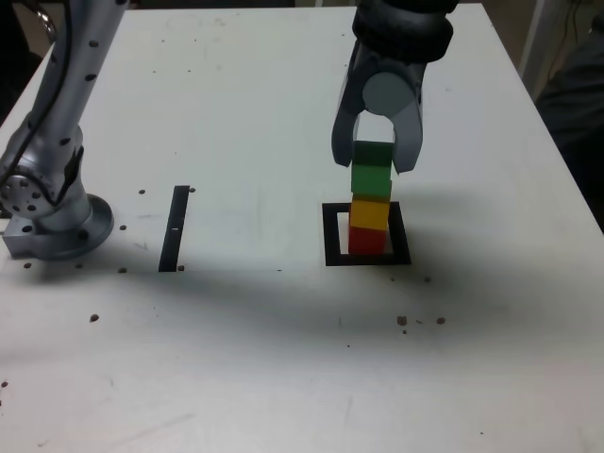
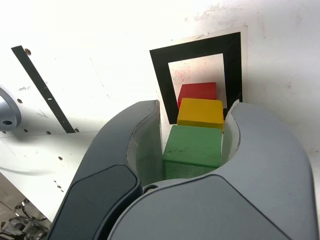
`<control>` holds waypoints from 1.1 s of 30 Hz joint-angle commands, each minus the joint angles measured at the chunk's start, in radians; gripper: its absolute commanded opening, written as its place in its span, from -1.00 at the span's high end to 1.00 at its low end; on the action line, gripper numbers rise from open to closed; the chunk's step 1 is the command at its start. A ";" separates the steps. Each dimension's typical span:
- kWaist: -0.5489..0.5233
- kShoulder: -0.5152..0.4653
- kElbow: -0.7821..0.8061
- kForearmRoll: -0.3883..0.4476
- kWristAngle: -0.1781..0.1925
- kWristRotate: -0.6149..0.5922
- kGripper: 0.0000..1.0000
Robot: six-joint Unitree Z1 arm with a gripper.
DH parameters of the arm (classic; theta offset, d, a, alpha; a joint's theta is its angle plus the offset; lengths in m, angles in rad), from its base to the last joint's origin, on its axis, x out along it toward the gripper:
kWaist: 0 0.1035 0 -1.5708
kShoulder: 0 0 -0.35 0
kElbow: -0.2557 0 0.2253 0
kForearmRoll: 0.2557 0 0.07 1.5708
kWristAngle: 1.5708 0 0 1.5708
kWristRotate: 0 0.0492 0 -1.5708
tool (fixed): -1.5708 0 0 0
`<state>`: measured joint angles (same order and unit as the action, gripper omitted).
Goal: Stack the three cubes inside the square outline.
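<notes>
The three cubes stand in one column inside the square outline [image 1: 332, 236] [image 2: 200, 48]. The red cube [image 1: 367, 242] [image 2: 197, 91] is at the bottom, the yellow cube [image 1: 369, 214] [image 2: 201, 112] sits on it, and the green cube [image 1: 371, 177] [image 2: 192, 147] is on top. My gripper [image 1: 373, 164] [image 2: 196, 107] comes down from above with one finger on each side of the green cube. In the wrist view both fingers lie against the cube's sides, so it is shut on it. The green cube's underside appears to rest on the yellow one.
A straight black strip [image 1: 175, 226] [image 2: 42, 90] lies on the white table at the exterior view's left of the square. The arm's grey base [image 1: 57, 222] stands at the far left. Small dark specks [image 1: 420, 321] dot the table in front of the square.
</notes>
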<state>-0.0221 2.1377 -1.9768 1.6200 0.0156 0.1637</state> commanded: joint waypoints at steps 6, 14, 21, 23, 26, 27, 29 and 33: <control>0.004 0.010 0.009 0.009 0.001 0.005 -0.99; 0.005 0.009 0.008 0.008 0.000 0.005 -0.99; 0.005 -0.017 0.002 0.008 0.009 0.005 -0.99; 0.004 -0.031 0.003 0.008 0.013 0.005 -0.99; 0.000 -0.055 0.004 0.008 0.024 0.005 -0.99; -0.003 -0.065 0.004 0.009 0.029 0.005 -0.99; -0.009 -0.083 0.007 0.010 0.037 0.005 -0.99; -0.019 -0.123 0.030 0.011 0.045 0.003 -0.99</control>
<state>-0.0369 2.0361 -1.9593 1.6180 0.0572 0.1671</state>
